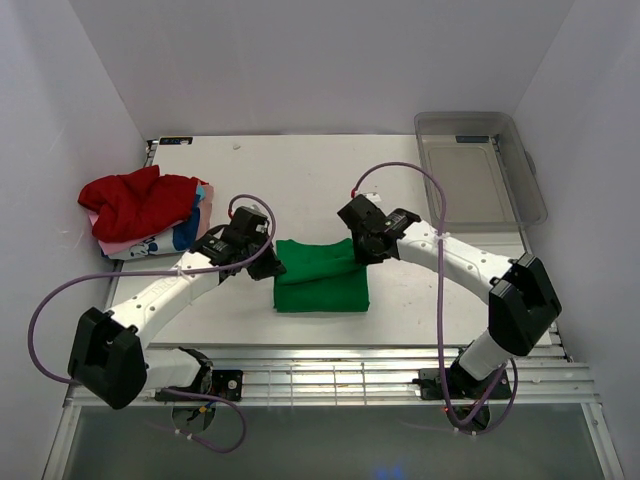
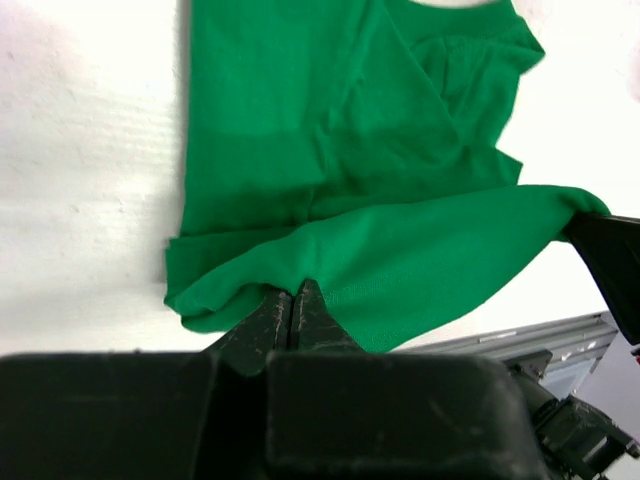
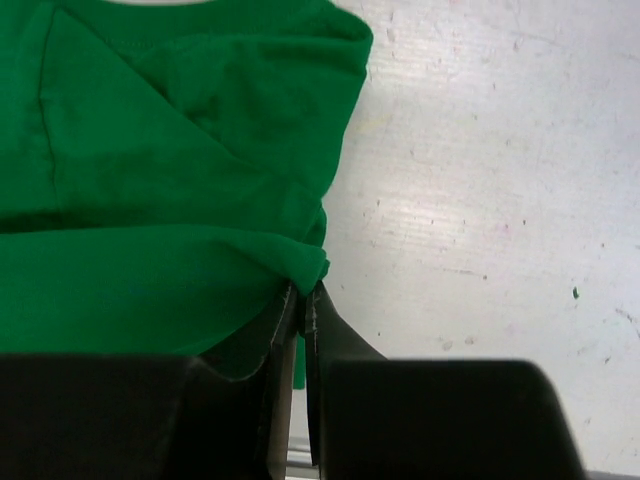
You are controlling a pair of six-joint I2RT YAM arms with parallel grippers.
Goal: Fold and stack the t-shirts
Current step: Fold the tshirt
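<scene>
The bright green t-shirt [image 1: 321, 277] lies partly folded at the table's middle. My left gripper [image 1: 268, 253] is shut on its far left edge, and my right gripper [image 1: 361, 247] is shut on its far right edge. Both hold that edge lifted over the rest of the shirt. The left wrist view shows the green cloth [image 2: 380, 190] pinched in the shut gripper [image 2: 291, 298]. The right wrist view shows the cloth [image 3: 160, 190] pinched in the shut gripper [image 3: 305, 295]. The red t-shirt [image 1: 135, 200] lies crumpled on the pink/white printed one [image 1: 165, 240] at the left.
A clear plastic bin [image 1: 478, 165] stands at the back right. The table's slatted near edge [image 1: 330, 375] runs in front of the arm bases. White walls close in both sides.
</scene>
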